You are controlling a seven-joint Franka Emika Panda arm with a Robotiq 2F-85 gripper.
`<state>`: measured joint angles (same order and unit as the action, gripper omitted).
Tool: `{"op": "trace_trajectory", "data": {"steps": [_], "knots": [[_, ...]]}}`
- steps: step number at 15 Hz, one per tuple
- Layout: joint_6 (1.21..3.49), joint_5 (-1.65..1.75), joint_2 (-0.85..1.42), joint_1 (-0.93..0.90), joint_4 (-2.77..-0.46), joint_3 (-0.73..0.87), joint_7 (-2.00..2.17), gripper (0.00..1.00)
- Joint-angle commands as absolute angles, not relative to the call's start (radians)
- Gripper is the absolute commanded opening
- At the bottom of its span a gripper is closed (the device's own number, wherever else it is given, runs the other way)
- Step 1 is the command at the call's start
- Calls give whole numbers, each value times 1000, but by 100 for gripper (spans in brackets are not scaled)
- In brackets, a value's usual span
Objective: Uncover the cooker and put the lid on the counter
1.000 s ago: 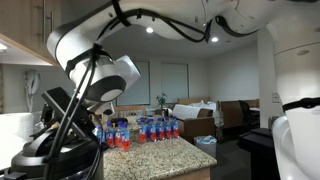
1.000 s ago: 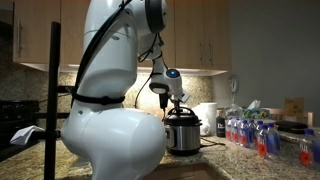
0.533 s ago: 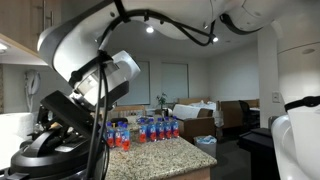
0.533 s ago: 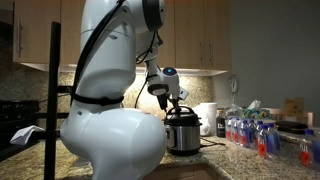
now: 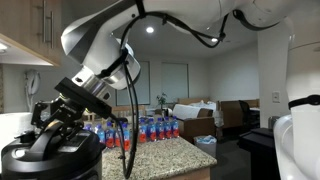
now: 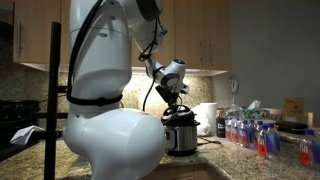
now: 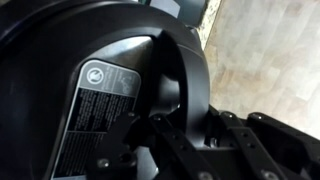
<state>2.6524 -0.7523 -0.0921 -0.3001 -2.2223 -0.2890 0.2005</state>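
Black lid on the cooker, fingers at its handle

Black and domed, the lid [image 7: 90, 60] covers the cooker [image 6: 181, 132], which stands on the granite counter [image 5: 165, 155]. The fingers [image 5: 58, 112] hang on either side of the lid's handle [image 7: 185, 85]. The dark views do not show whether they are tight on it or loose. Bottles [image 5: 150, 128] crowd the counter beyond, with bare granite before them.

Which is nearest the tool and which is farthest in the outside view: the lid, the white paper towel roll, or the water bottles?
1. The lid, right under the tool.
2. The white paper towel roll, beside the cooker in an exterior view.
3. The water bottles, farther along the counter.
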Motion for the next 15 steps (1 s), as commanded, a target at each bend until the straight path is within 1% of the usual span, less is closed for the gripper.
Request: {"op": "trace_trajectory", "data": {"steps": [1, 5, 8, 15], "knots": [[2387, -634, -142, -288, -2147, -274, 287, 9], [2123, -603, -117, -254, -2003, -226, 278, 9], [1997, -641, -5, -226, -1889, -194, 270, 9], [1826, -693, 242, -220, -1661, -200, 286, 9]]}}
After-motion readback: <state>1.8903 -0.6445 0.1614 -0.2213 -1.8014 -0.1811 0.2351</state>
